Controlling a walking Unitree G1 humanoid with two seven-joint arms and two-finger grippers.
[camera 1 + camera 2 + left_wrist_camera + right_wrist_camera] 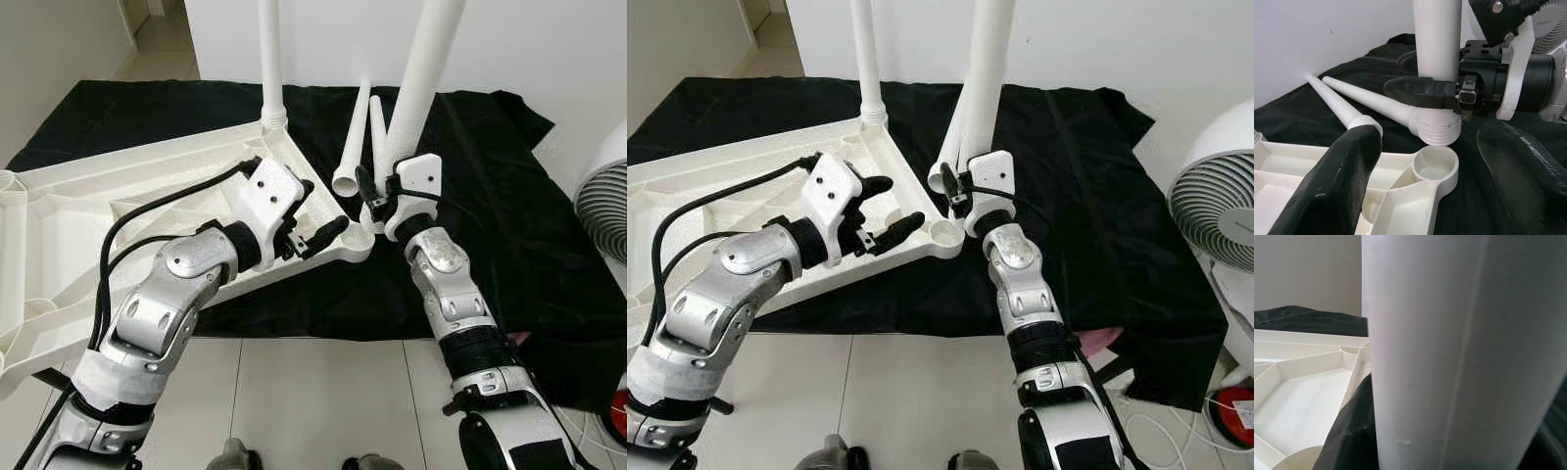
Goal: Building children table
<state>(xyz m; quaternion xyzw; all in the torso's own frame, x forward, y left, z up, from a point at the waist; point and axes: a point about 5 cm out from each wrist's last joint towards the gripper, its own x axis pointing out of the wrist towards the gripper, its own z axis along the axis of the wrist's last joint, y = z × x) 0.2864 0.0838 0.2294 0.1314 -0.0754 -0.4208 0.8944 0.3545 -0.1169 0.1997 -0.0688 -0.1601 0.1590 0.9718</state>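
The white table top (118, 196) lies upside down on a black cloth (490, 196). One white leg (271, 59) stands screwed into its far corner. My right gripper (377, 196) is shut on another white leg (421, 69), held nearly upright. That leg's threaded end (1436, 131) hovers just above the near corner socket (1435, 169). My left gripper (318, 211) is open beside that corner, one finger (1332, 186) over the table's ribs and the other (1523, 166) over the cloth. Two loose legs (355, 137) lie on the cloth behind.
A white floor fan (1215, 215) stands close on the right, and a red object (1236, 406) sits on the floor below it. A white wall runs behind the cloth. Pale floor tiles (313, 401) lie in front.
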